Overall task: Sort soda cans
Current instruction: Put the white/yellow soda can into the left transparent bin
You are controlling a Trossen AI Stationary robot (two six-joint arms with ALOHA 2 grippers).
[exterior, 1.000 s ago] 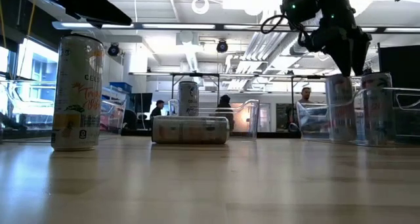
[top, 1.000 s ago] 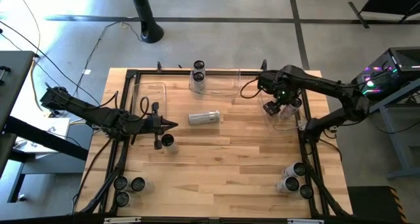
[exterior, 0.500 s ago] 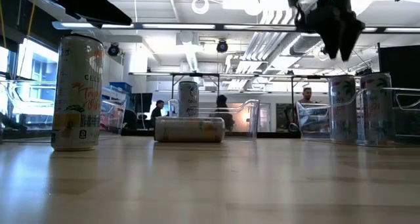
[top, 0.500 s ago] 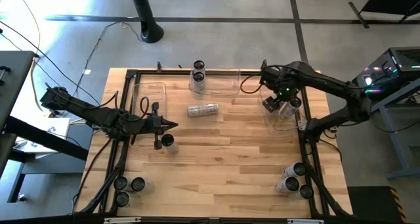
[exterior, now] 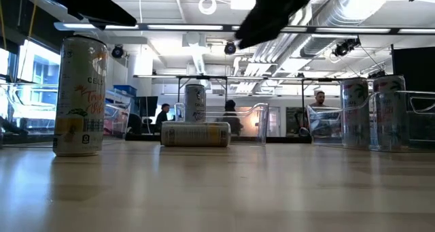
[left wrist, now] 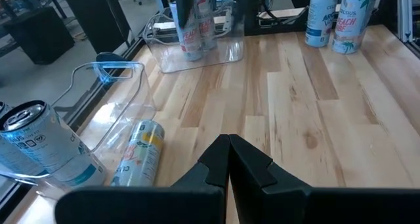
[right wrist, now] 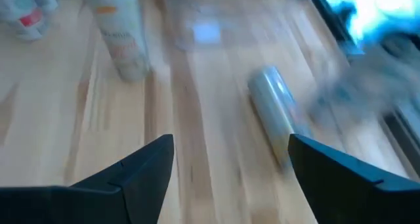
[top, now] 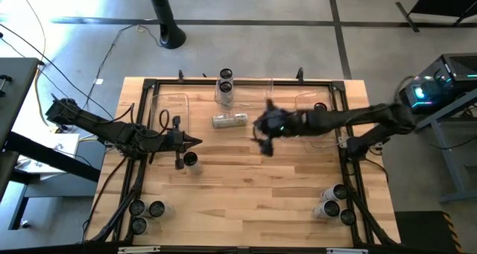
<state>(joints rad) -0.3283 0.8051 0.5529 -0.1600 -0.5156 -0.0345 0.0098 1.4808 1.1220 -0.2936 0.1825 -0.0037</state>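
A soda can [top: 229,120] lies on its side in the upper middle of the high view, near the clear bins. It looks light and smooth, apt to roll, so a grasp across its round body mid-length seems best. The right gripper [top: 262,138] hovers just right of it, fingers spread wide. At left, the left gripper [top: 195,141] waits, fingers pressed together, empty, beside an upright can [top: 191,160].

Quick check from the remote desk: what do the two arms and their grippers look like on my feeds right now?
Both arms are slim, dark, jointed links with black cables looped along them. The left gripper ends in two black wedge-shaped fingers tapering to a point. The right gripper has two broad, flat black fingers, matte and unmarked. A green-blue light glows near the right arm's base.
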